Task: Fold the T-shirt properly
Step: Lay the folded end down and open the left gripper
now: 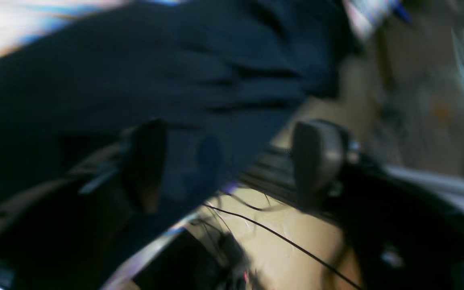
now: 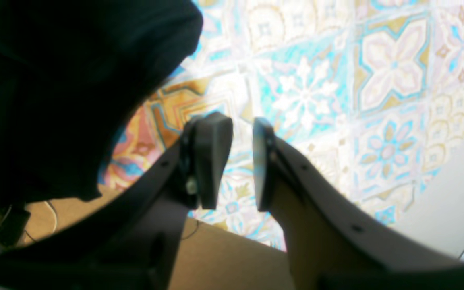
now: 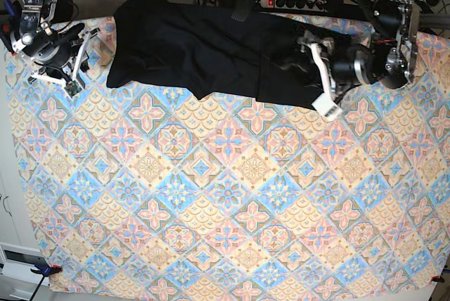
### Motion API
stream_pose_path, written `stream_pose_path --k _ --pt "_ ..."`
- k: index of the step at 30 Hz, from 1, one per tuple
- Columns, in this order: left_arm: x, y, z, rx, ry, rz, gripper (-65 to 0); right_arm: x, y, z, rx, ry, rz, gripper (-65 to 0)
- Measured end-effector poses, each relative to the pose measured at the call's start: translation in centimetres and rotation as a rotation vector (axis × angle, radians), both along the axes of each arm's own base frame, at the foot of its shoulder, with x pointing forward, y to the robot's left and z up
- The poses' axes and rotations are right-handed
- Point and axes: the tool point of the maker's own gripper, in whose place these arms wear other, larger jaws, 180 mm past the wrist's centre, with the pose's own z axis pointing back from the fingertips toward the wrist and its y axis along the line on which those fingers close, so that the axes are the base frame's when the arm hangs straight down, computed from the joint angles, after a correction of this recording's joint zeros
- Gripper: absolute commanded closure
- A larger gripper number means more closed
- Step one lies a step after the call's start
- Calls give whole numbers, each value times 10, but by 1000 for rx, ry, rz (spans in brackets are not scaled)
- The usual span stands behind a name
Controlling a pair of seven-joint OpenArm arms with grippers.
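Lying at twelve o'clock on the patterned cloth, the T-shirt is below the left gripper's spread jaws; the right gripper, slightly parted, pinches nothing.

The black T-shirt lies stretched sideways along the table's far edge (rumpled, partly folded).

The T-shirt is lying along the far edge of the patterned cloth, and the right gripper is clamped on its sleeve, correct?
Not quite. The T-shirt does lie along the far edge, but the right gripper holds nothing: the right wrist view shows only patterned cloth between its fingers, with the shirt off to the side.
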Motion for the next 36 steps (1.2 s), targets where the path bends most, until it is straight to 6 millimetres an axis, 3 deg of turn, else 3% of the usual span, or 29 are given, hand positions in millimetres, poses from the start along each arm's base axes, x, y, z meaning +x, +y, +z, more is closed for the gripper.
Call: stream_pose_path --k 2,4,11,14,18,19,21,24,27,30,32,36 --pt "13 21 4 11 -26 80 -287 0 0 0 0 0 0 -132" --pt "31 27 1 -22 -54 171 -236 0 0 0 0 0 0 -132" --pt "46 20 -75 52 51 312 -108 -1 1 -1 1 3 1 -132" --pt "32 2 -98 110 96 290 -106 -1 1 -1 1 4 1 -132" --pt "10 -50 -110 181 89 48 -103 -3 -1 -2 -2 13 -3 -179" --pt "5 -53 -114 206 84 8 -103 -6 -2 -3 -13 31 -7 -201" --pt "3 -60 -113 195 60 -7 -103 -12 -5 -6 -25 69 -18 -241" --pt "5 -48 -112 181 52 32 -102 -18 -9 -8 -46 104 -25 -276" --pt "16 -19 -100 243 18 70 -103 -20 -8 -10 -45 116 -29 -288" --pt "34 23 -77 294 -59 189 -106 -25 -10 -12 -50 146 -36 -298" --pt "44 45 -60 308 -109 263 -106 -26 2 -12 23 152 -43 -300" --pt "48 59 -29 236 -176 355 -106 -26 28 -16 213 156 -64 -300"
